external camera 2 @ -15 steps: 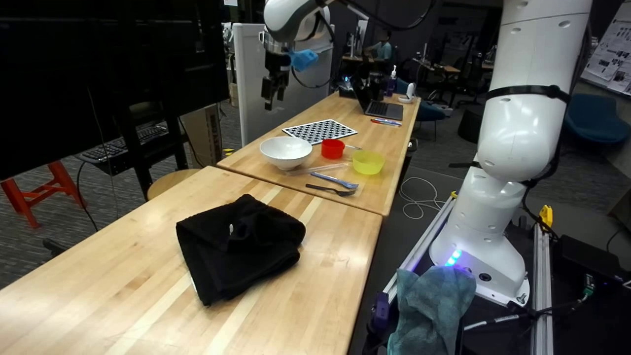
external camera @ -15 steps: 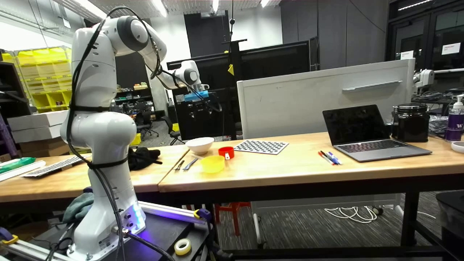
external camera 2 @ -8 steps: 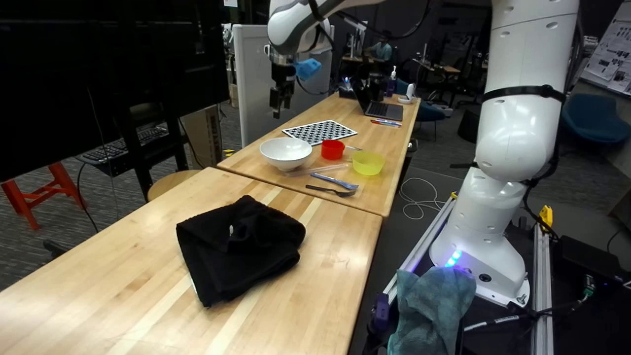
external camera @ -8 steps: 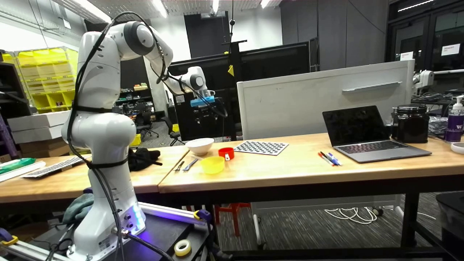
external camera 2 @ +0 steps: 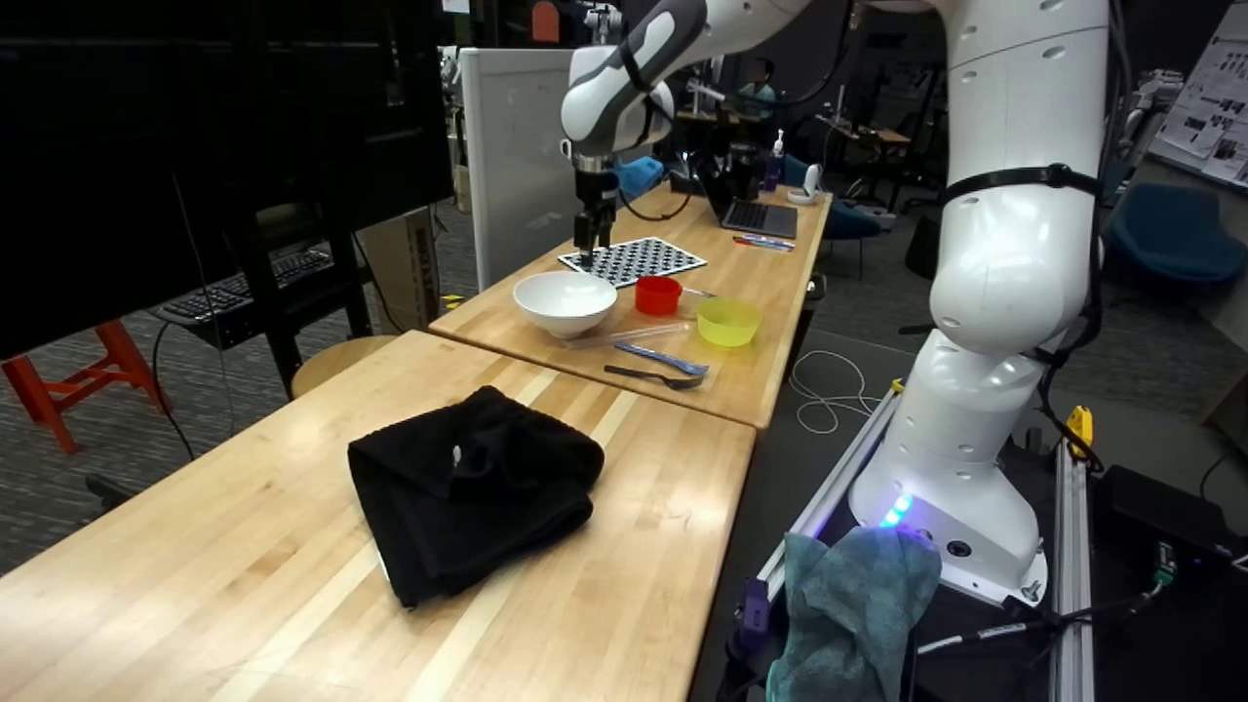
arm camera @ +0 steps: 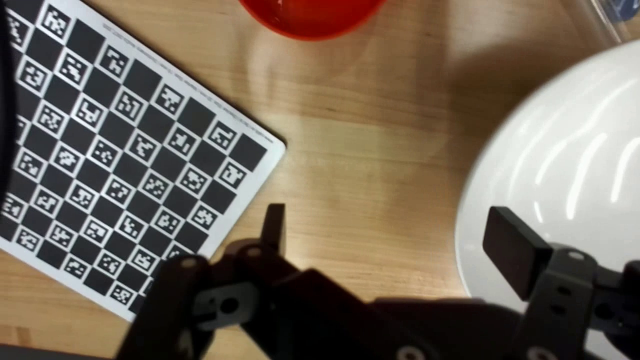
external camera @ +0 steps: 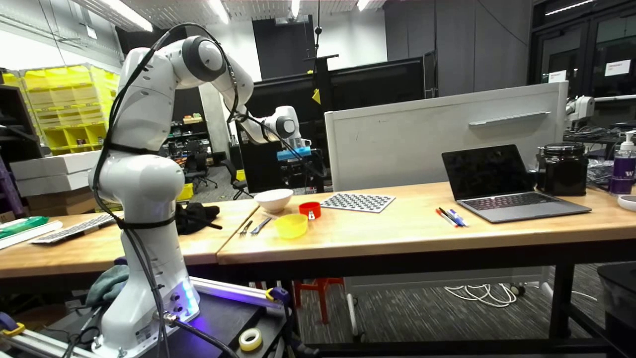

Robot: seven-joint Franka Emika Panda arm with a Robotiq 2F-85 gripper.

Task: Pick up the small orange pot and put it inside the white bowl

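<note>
Hanging wide and empty over the desk [arm camera: 365, 200], the fingers [arm camera: 517, 250] are probably spread to span the red pot [external camera 2: 658, 296], which lies off to one side; the bowl [arm camera: 575, 130] shows behind one finger.

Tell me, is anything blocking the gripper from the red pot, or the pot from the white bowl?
Nothing I can see. In the wrist view, only tabletop shows between the open gripper and the red pot, and between the pot and the white bowl. One finger appears over the bowl and might bump it.
</note>
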